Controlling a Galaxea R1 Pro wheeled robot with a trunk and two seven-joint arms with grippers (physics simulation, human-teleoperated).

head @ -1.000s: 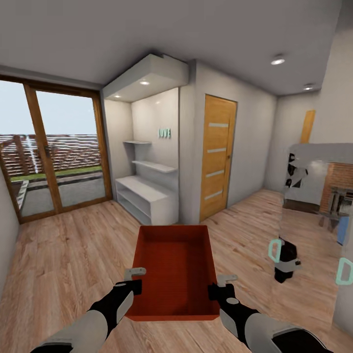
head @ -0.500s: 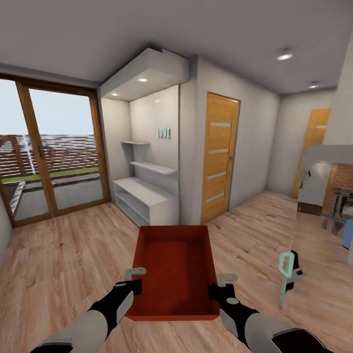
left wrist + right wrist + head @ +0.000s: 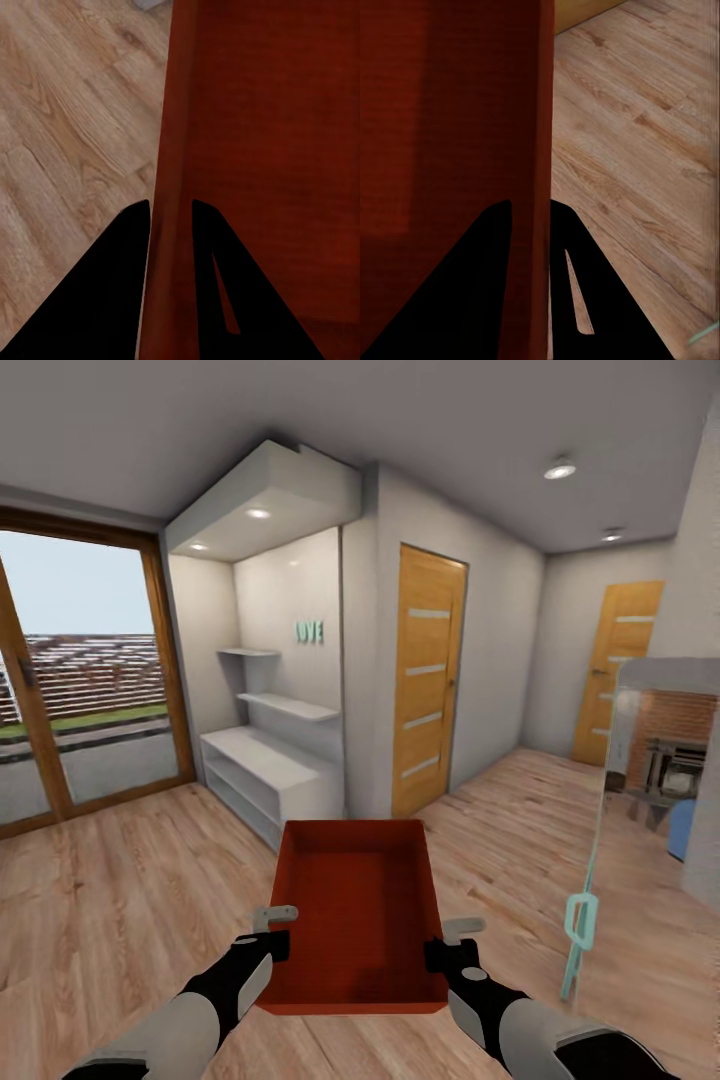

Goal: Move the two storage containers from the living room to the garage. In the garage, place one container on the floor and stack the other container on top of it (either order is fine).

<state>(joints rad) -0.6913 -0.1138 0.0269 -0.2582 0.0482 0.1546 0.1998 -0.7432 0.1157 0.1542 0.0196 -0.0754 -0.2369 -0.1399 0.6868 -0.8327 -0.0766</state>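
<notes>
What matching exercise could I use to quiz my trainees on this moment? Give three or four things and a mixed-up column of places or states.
Things:
1. storage container
2. wooden door
3. white shelving unit
4. glass door

Places or states:
A. at the far left, showing sky and a fence outside
B. held by its side walls between the left pincer and right pincer
C. shut, right of the alcove
D. inside the alcove, under the "LOVE" letters

Pairs: 1-B, 2-C, 3-D, 4-A

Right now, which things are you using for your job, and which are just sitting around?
For the job: storage container, left hand and right hand clamped on its side walls.

Just around: white shelf unit, two wooden doors, glass patio door, brick fireplace.
</notes>
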